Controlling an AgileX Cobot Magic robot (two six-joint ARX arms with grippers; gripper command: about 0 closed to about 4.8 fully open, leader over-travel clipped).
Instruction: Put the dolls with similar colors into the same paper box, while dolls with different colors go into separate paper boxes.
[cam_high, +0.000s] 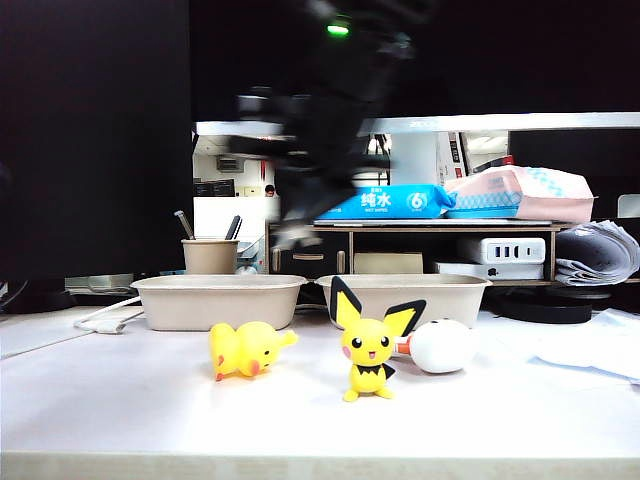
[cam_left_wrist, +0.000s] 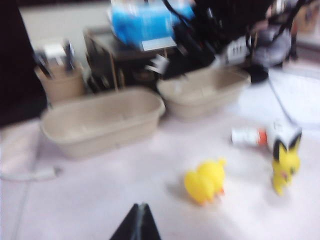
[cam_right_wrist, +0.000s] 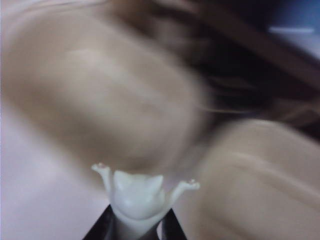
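tiny white doll: being gripped between the right tool's fingers, limbs spread out to both sides, hanging over the blurred paper boxes
right tool: closed on the tiny white doll; in the exterior view its arm is a dark smear above and behind the boxes
left tool: fingers pressed together, holding nothing, hovering over the bench near the front edge
yellow mouse doll: standing upright on the bench in front of the right box, black-tipped ears up
yellow duck doll: lying on its side, near the mouse doll but apart from it, in front of the left box
round white doll: lying on the bench just beside the mouse doll, orange part pointing toward it
left paper box: sitting behind the duck doll
right paper box: sitting just beside the left one
pen cup: standing behind the left box
bench: white, carrying everything
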